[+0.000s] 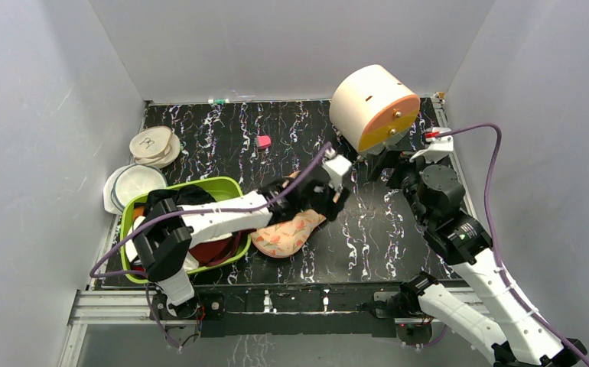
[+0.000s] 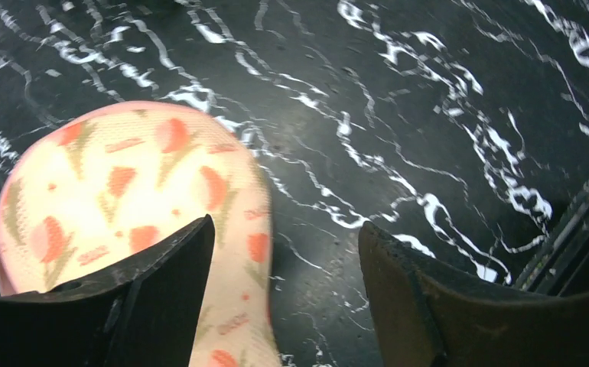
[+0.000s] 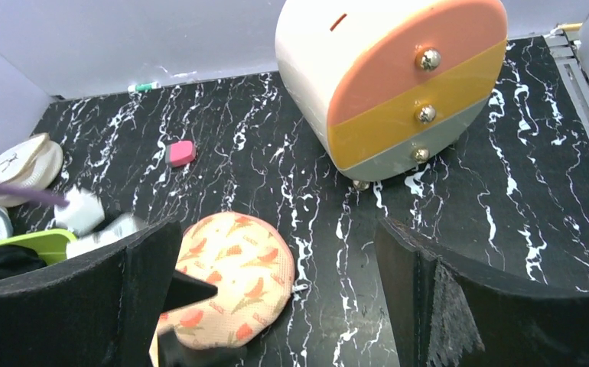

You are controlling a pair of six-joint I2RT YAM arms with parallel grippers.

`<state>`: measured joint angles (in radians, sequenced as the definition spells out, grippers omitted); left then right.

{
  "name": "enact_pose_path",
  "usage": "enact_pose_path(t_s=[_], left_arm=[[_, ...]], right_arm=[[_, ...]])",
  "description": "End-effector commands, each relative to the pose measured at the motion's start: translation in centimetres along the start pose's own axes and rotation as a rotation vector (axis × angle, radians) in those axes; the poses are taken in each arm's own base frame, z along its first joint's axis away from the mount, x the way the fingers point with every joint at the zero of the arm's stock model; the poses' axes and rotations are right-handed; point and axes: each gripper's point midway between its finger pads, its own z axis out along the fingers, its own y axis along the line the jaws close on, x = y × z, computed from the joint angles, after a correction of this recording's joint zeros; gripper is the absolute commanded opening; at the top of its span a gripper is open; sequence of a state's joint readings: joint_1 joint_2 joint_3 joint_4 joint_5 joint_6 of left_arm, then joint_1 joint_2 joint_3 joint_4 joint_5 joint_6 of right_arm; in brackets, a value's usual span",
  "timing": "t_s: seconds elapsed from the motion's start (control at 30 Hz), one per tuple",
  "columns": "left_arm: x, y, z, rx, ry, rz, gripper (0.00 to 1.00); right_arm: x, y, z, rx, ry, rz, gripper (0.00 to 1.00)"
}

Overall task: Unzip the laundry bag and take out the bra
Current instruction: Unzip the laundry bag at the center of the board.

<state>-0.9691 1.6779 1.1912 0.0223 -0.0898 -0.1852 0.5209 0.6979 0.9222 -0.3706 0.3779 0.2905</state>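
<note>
The laundry bag (image 1: 287, 233), a peach pouch with red and green prints, lies closed on the black marbled table beside the basin. My left gripper (image 1: 331, 205) hangs low over its far end. In the left wrist view this gripper (image 2: 284, 233) is open; one finger (image 2: 161, 298) is above the laundry bag (image 2: 123, 191) and the other is over bare table, so the pouch's edge lies between them. My right gripper (image 3: 276, 229) is open and empty, higher up, looking down on the laundry bag (image 3: 234, 275) and its small zipper pull (image 3: 299, 288). The bra is hidden.
A lime-green basin (image 1: 226, 187) with dark red and black garments stands left of the pouch. A round drawer box (image 1: 374, 107) with orange and yellow fronts sits at the back right, close to the right gripper (image 1: 379, 167). There is a pink block (image 1: 263, 141) at the back and white lids (image 1: 154, 145) at the left.
</note>
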Motion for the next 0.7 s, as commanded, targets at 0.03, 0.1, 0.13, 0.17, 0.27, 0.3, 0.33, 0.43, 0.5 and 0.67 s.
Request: enact_pose_path(t_s=[0.03, 0.1, 0.13, 0.17, 0.27, 0.3, 0.33, 0.43, 0.5, 0.67], left_arm=[[0.9, -0.7, 0.3, -0.123, -0.021, 0.175, 0.66], [1.5, 0.0, 1.2, -0.174, 0.006, 0.18, 0.66], [1.8, 0.2, 1.8, -0.191, 0.025, 0.182, 0.67], [2.3, 0.2, 2.3, -0.198, 0.046, 0.17, 0.69], [4.0, -0.6, 3.9, -0.169, 0.092, 0.122, 0.7], [4.5, -0.6, 4.3, -0.172, 0.1, 0.112, 0.69], [5.0, -0.5, 4.7, -0.181, 0.109, 0.104, 0.68], [6.6, 0.3, 5.9, -0.228, 0.144, 0.116, 0.68], [7.5, 1.1, 6.7, -0.27, 0.172, 0.142, 0.66], [8.8, 3.4, 7.1, -0.396, 0.235, 0.198, 0.43]], right_arm=[[-2.2, -0.5, -2.5, -0.014, -0.083, 0.061, 0.98], [-3.1, -0.4, -3.8, -0.042, -0.115, 0.082, 0.98], [-3.4, -0.6, -4.4, -0.046, -0.128, 0.087, 0.98], [-3.7, -0.8, -5.0, -0.044, -0.142, 0.093, 0.98], [-4.6, -1.7, -6.5, -0.032, -0.19, 0.1, 0.98], [-4.9, -1.9, -7.0, -0.032, -0.206, 0.102, 0.98], [-5.1, -2.1, -7.3, -0.03, -0.219, 0.102, 0.98], [-5.1, -2.5, -7.8, -0.025, -0.235, 0.099, 0.98], [-4.8, -2.5, -7.7, -0.028, -0.23, 0.095, 0.98], [-3.5, -2.2, -6.9, -0.039, -0.189, 0.069, 0.98]])
